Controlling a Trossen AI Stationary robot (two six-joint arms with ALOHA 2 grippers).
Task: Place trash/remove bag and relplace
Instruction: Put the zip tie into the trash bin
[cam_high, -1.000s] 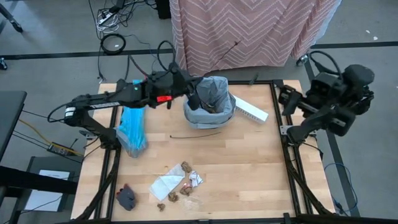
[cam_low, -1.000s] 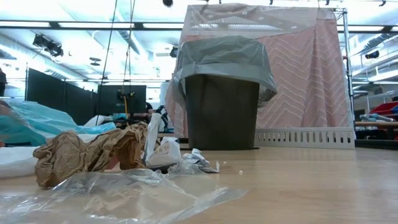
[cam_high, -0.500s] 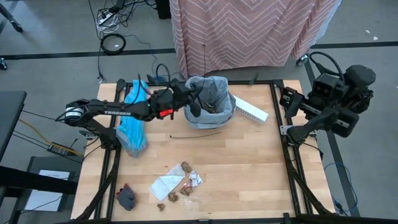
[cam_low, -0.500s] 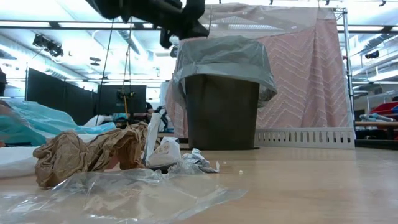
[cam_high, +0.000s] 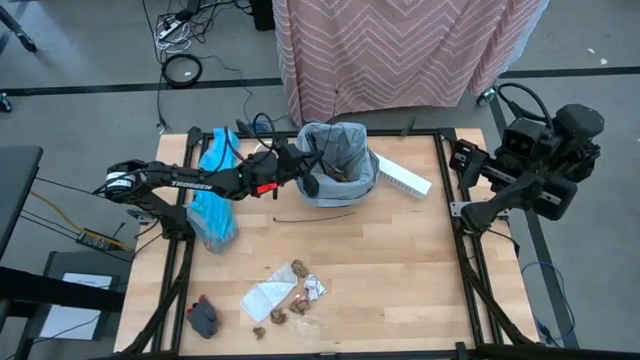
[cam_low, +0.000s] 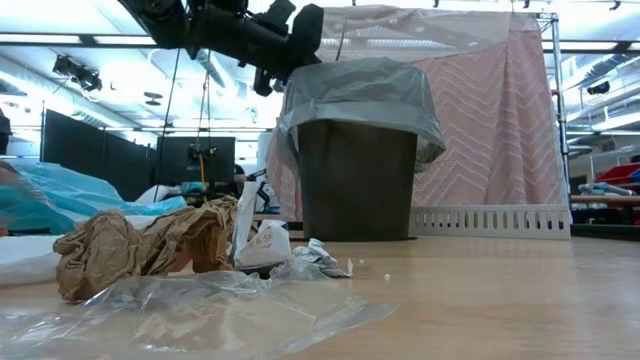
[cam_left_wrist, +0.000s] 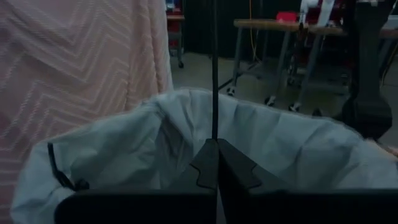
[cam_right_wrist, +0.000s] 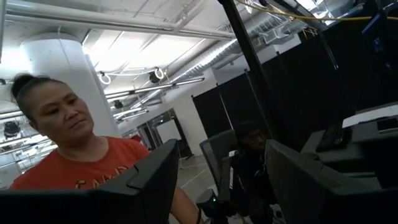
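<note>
Left gripper (cam_left_wrist: 217, 163): jaws pinching a thin dark stick (cam_left_wrist: 214, 68), hovering over the grey bag (cam_high: 345, 150) lining the bin
Right gripper (cam_right_wrist: 221, 186): parked off the counter (cam_high: 400, 260); jaws gaping, holding nothing
Trash (cam_high: 290, 295): lying scattered near the front edge
Blue bag (cam_high: 212, 205): lying at the left edge

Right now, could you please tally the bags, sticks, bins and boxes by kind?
Plastic bags: 2 (grey bag, turquoise bag)
Thin dark sticks: 2 (one lying loose, one in the left gripper)
Bin: 1
Long white box: 1
Total: 6
</note>
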